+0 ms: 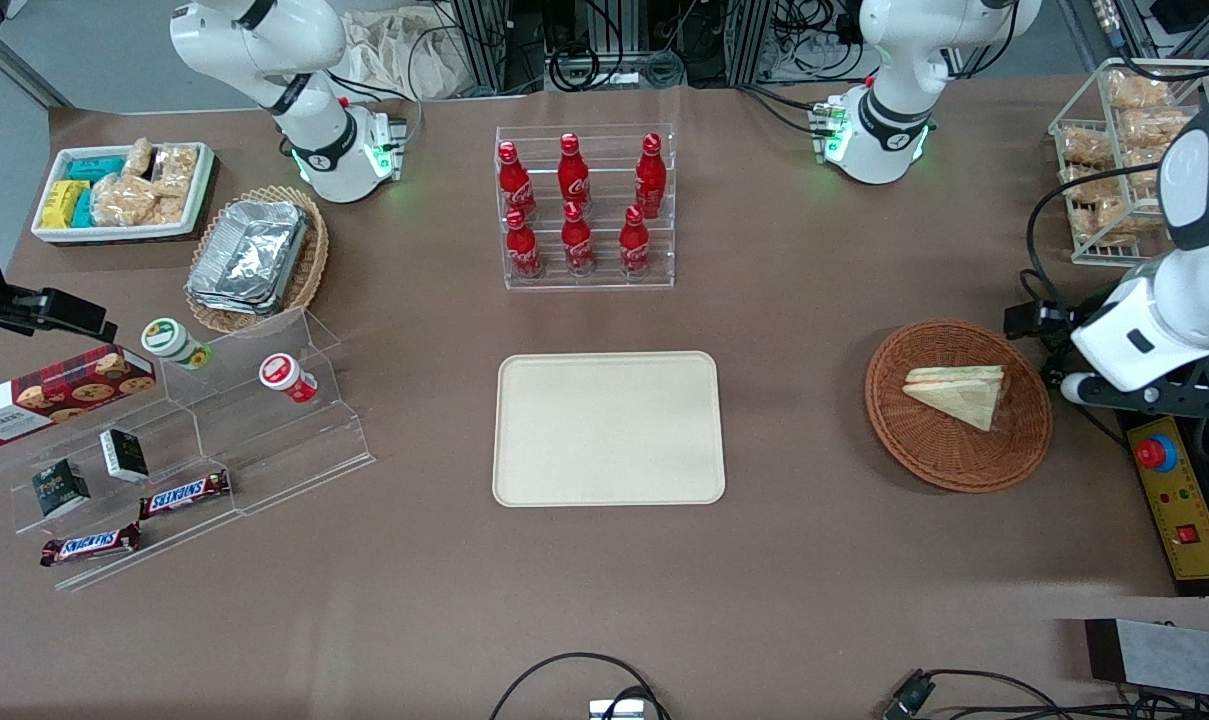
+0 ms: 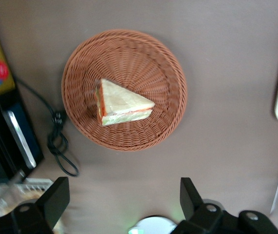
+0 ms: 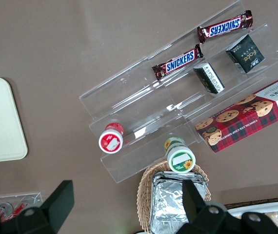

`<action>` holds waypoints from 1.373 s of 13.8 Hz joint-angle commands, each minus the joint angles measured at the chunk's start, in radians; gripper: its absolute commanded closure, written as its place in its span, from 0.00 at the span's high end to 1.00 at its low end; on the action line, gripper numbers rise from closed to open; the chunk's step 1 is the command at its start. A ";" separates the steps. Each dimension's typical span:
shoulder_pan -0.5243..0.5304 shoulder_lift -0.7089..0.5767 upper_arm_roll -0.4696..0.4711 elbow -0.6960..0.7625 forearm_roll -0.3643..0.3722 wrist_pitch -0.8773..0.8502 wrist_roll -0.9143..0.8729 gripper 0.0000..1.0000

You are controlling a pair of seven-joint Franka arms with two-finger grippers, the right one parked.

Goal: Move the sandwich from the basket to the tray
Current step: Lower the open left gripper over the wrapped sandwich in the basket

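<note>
Colours first: the sandwich (image 1: 958,394) is pale cream bread with orange, red and green stripes along its cut edge, sitting in the reddish-brown woven basket (image 1: 1024,450). The tray (image 1: 608,428) nearby is plain cream-beige, no pattern, on a flat brown table (image 1: 784,300). Farther from the front camera than the tray are six red cola bottles (image 1: 576,205) with white lettering in a clear rack. Toward the parked arm's end of the table: brown Snickers bars (image 1: 185,493) with blue-and-red lettering, and a red tartan cookie box (image 1: 56,393). The gripper (image 2: 124,197) above the basket is black, fingers spread wide apart.
</note>
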State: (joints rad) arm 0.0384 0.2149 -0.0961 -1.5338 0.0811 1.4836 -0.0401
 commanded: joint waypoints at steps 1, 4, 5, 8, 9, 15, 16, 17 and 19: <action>0.020 -0.067 0.000 -0.183 0.011 0.177 -0.154 1.00; 0.052 -0.092 0.001 -0.389 0.016 0.416 -0.334 1.00; 0.066 -0.089 0.001 -0.443 0.016 0.504 -0.406 1.00; 0.103 -0.071 0.001 -0.584 0.016 0.702 -0.591 1.00; 0.107 -0.071 0.001 -0.613 0.016 0.733 -0.615 1.00; 0.117 -0.028 0.078 -0.649 0.016 0.748 -0.667 1.00; 0.118 -0.025 0.078 -0.655 0.016 0.750 -0.682 1.00; 0.118 -0.022 0.078 -0.660 0.016 0.753 -0.704 1.00; 0.117 0.007 0.078 -0.660 0.016 0.764 -0.751 1.00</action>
State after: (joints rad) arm 0.1557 0.2065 -0.0146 -2.1781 0.0855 2.2188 -0.7338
